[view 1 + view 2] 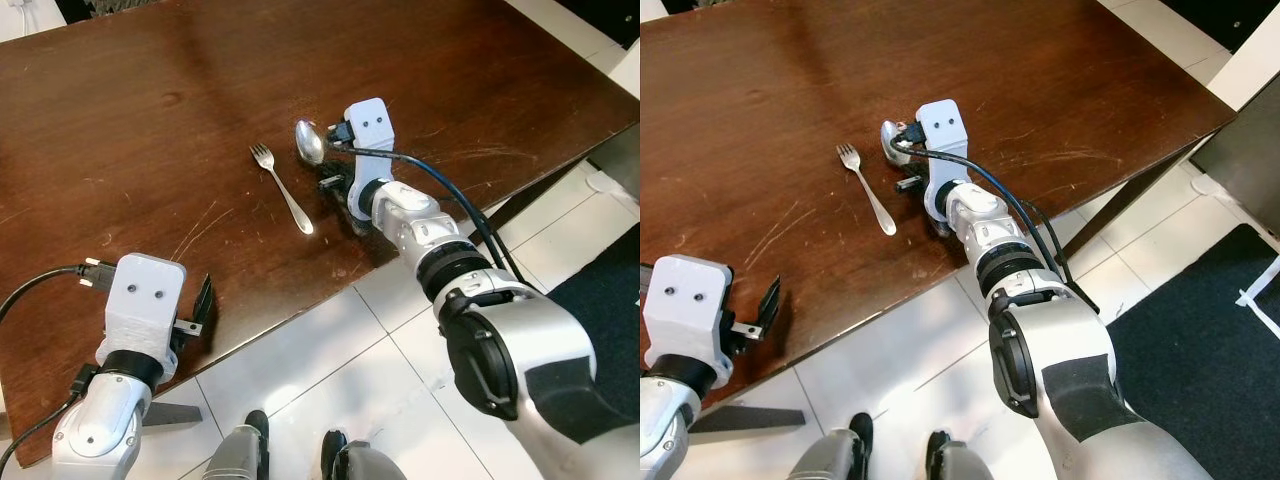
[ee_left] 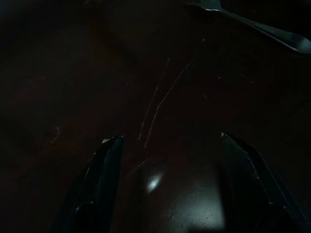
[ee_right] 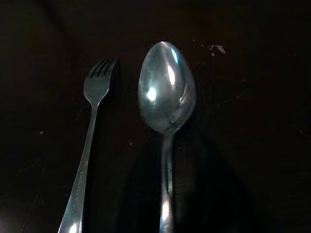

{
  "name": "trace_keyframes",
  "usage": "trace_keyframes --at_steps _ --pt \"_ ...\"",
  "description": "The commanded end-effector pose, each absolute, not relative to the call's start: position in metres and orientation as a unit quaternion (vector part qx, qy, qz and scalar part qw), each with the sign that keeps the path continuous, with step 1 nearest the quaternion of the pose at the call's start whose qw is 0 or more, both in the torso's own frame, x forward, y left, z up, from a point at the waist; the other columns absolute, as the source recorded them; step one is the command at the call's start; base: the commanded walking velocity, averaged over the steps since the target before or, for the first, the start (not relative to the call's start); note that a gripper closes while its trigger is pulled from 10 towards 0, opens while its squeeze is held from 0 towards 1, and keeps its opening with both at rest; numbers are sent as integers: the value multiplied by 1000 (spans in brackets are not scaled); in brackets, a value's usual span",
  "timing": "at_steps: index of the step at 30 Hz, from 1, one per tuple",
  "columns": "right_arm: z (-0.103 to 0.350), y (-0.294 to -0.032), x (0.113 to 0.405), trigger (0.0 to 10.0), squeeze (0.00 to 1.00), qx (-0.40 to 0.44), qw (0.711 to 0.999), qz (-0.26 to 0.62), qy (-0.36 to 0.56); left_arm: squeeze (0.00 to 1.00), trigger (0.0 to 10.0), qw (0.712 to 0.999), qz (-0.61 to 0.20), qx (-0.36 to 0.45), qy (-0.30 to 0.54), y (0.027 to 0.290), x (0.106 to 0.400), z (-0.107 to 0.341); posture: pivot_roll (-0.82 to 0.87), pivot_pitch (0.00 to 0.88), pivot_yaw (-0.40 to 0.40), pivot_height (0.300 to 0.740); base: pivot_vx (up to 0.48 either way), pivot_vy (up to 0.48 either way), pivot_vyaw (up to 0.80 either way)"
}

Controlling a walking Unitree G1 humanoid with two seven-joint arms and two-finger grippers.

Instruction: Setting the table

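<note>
Step in hand: laying cutlery. Right pincer (image 1: 333,178) sits over the worktop (image 1: 150,90) toward the near edge, holding a spoon (image 3: 166,92) by its handle; bowl points to 12 o'clock. Whether the spoon already rests on the wood or hangs just above it, cannot tell. Fork (image 1: 280,186) lies flat just beside it at 9 o'clock, tines to 12, roughly parallel, not touching.

Left pincer (image 1: 195,318) hovers over the near worktop edge at about 7 o'clock from the fork, fingers (image 2: 104,184) spread wide, nothing between them.

Judgement: spoon placement nearly complete. Next move calls for releasing the handle and lifting straight up without nudging the fork.

Writing: faint stamped marking on the fork handle in the right wrist view; too dark to read.
</note>
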State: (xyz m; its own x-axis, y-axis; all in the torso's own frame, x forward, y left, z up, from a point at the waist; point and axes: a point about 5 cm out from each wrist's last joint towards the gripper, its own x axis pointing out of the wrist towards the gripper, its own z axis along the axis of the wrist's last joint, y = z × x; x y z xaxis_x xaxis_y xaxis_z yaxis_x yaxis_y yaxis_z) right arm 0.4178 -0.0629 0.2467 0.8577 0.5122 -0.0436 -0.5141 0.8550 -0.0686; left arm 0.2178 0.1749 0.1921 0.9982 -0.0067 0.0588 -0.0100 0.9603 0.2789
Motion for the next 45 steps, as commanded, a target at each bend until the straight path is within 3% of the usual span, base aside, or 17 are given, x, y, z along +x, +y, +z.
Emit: trace_keyframes --at_steps 1,6,7,16,21,25,35,38,45 --pt "244 -60 417 10000 1000 -38 961 275 17 0 10000 990 6 142 -18 176 214 189 167 332 21 740 0 0 0" --pt "248 -66 418 10000 1000 -44 962 270 7 0 10000 990 5 139 -19 174 216 188 160 325 20 740 0 0 0" --pt "251 -69 419 10000 0 -44 963 267 -1 0 10000 990 4 139 -20 173 217 188 154 316 20 740 0 0 0" --pt "283 -87 423 10000 0 -33 967 242 -74 0 10000 990 0 135 -25 171 223 188 138 285 27 740 0 0 0" --pt "326 -109 418 10000 0 7 961 192 -199 0 10000 991 -8 131 -35 168 231 188 125 238 39 740 0 0 0" --pt "332 -117 410 10000 0 25 954 166 -247 0 10000 991 -17 129 -41 165 236 188 115 190 54 740 0 0 0" --pt "291 -111 389 10000 0 68 953 137 -261 0 10000 990 -19 118 -79 159 257 198 117 106 18 740 0 0 0" --pt "277 -104 383 10000 0 46 956 141 -253 0 10000 990 -6 101 -103 155 265 205 111 83 -6 740 0 0 0" --pt "243 -113 360 10000 0 3 972 86 -220 0 10000 991 -12 76 -106 144 268 198 91 71 -15 740 0 0 0"
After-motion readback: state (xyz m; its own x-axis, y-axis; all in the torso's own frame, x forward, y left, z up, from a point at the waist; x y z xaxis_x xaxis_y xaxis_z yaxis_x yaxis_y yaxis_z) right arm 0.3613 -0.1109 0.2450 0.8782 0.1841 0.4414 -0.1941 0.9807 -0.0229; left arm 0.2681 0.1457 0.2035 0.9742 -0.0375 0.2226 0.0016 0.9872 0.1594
